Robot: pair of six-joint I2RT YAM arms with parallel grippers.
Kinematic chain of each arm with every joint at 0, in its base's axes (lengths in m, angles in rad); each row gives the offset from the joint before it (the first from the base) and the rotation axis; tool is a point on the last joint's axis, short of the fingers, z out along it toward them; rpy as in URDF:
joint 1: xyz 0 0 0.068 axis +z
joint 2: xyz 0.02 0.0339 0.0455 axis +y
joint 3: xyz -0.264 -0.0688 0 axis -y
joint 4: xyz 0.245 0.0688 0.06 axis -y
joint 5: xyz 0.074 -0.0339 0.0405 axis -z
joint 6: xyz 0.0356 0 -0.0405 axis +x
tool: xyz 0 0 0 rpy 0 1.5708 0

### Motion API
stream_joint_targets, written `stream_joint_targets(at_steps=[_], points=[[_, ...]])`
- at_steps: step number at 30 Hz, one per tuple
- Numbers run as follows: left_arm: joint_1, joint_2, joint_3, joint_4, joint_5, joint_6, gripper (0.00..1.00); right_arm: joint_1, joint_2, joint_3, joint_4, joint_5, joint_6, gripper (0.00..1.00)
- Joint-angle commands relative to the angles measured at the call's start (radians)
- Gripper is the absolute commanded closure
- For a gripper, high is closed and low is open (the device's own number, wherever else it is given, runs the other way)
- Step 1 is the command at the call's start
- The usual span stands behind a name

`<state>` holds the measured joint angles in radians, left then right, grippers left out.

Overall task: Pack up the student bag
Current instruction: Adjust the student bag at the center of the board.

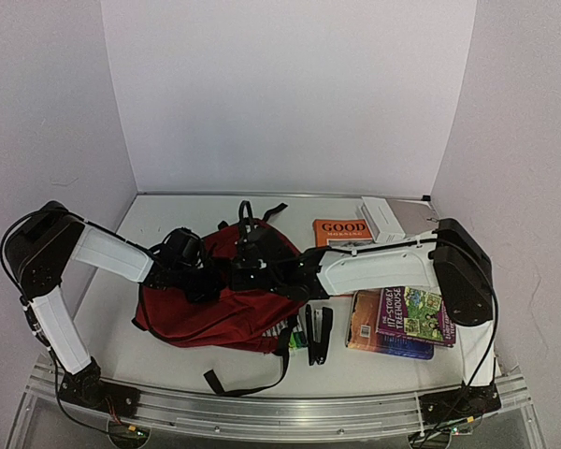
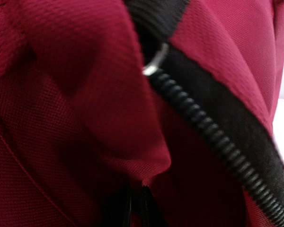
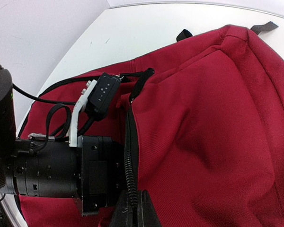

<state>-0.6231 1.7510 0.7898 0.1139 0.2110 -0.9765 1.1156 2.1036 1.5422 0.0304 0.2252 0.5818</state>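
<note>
White table (image 1: 374, 374): left gripper (image 2: 135, 207) and right gripper (image 3: 134, 211) pinch the student bag (image 1: 215, 316), fingertips buried.

— Can you see where the left gripper (image 2: 134, 209) meets the student bag (image 1: 215, 313)?
— Hardly. From above, red folds bury the tips. Its own camera shows only fabric and a zipper, with the dark tips cut off by the bottom edge.
— The right gripper (image 3: 136, 213)?
— Also cropped at the bottom edge, and the zipper (image 3: 128, 161) disappears into it.
— The orange book (image 1: 341, 230)?
— The right arm (image 1: 374, 269) covers part of it below "GOOD". The black object (image 1: 318, 334) beside the bag looks like a stapler.
</note>
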Motion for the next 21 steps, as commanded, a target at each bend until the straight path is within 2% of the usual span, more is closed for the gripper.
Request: stream_joint_targets(at_steps=[1,6,8,12,15,17,21], points=[[-0.004,0.023,-0.007,-0.062,-0.061,-0.033,0.91,-0.006,-0.077,-0.027,0.046,0.092,0.014,1.0],[-0.004,-0.027,0.012,-0.075,-0.062,0.005,0.85,-0.006,-0.105,-0.044,0.049,0.085,-0.019,1.0],[-0.004,-0.069,0.029,-0.102,-0.062,0.04,0.81,-0.006,-0.118,-0.05,0.044,0.056,-0.033,0.92],[-0.003,-0.188,0.094,-0.286,-0.087,0.138,0.65,-0.007,-0.208,-0.097,0.01,0.006,-0.047,0.65],[-0.001,-0.277,0.109,-0.402,-0.118,0.183,0.55,-0.006,-0.286,-0.152,-0.029,0.002,-0.055,0.39],[0.005,-0.335,0.097,-0.465,-0.131,0.191,0.49,-0.006,-0.337,-0.189,-0.077,0.01,-0.054,0.28],[0.018,-0.446,0.062,-0.573,-0.146,0.174,0.37,-0.007,-0.42,-0.268,-0.15,0.032,-0.028,0.16]])
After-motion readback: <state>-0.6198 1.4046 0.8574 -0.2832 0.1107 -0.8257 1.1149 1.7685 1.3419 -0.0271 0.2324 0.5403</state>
